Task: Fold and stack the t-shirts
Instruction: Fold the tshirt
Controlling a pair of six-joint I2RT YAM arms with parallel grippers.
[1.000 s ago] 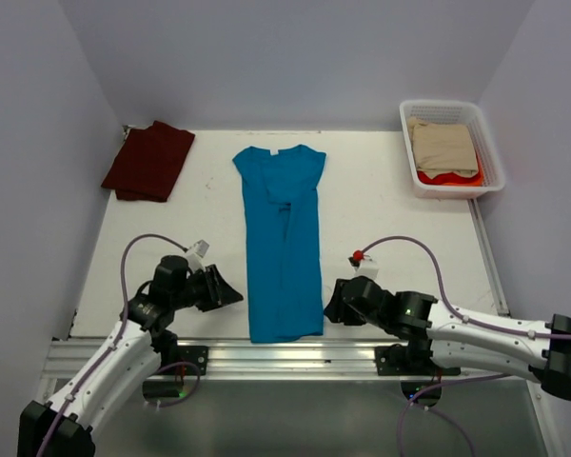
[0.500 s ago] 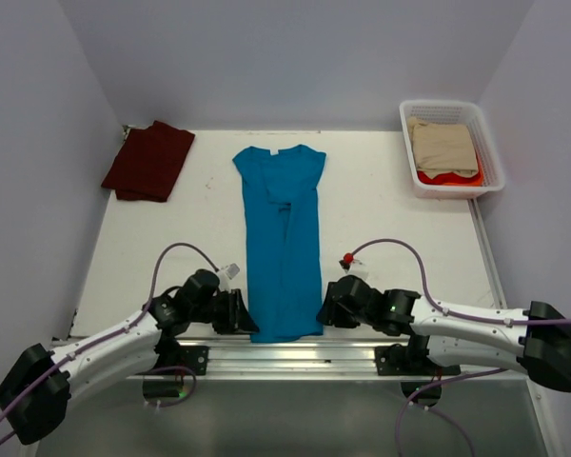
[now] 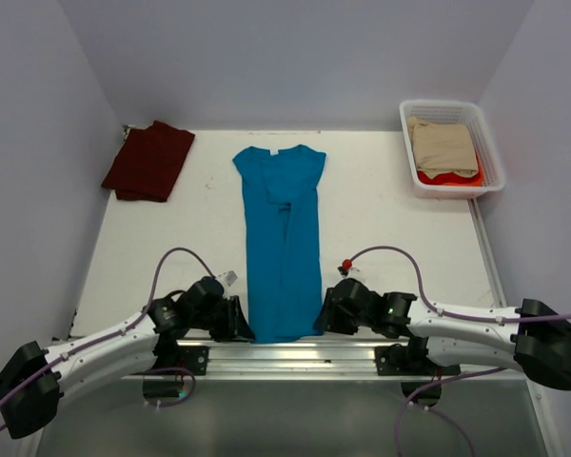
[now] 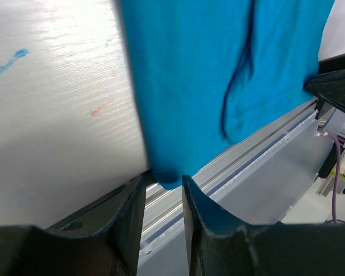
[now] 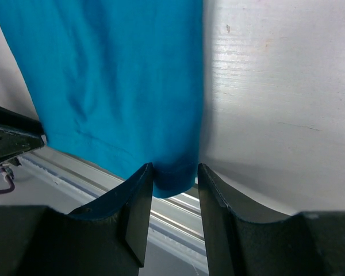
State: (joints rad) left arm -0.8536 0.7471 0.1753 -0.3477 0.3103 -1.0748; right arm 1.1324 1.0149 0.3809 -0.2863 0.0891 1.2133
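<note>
The teal-blue t-shirt [image 3: 284, 238] lies as a long narrow strip down the middle of the table, neck at the back, its hem hanging a little over the near edge. The dark maroon t-shirt [image 3: 149, 160] lies folded at the back left. My left gripper [image 3: 240, 319] sits low at the hem's near left corner; in the left wrist view its fingers [image 4: 164, 179] stand apart with the teal-blue corner [image 4: 218, 75] at their tips. My right gripper [image 3: 325, 309] is at the near right corner, open [image 5: 174, 168], with the hem [image 5: 115, 75] between the fingers and unsqueezed.
A white basket [image 3: 438, 103] at the back right holds beige and orange-red cloth. An aluminium rail [image 3: 295, 354] runs along the table's near edge just below the hem. Grey walls close in on the left, back and right.
Both arms have swung inward and down from beside the teal-blue shirt to its two near hem corners. Both pairs of jaws have narrowed a little.
</note>
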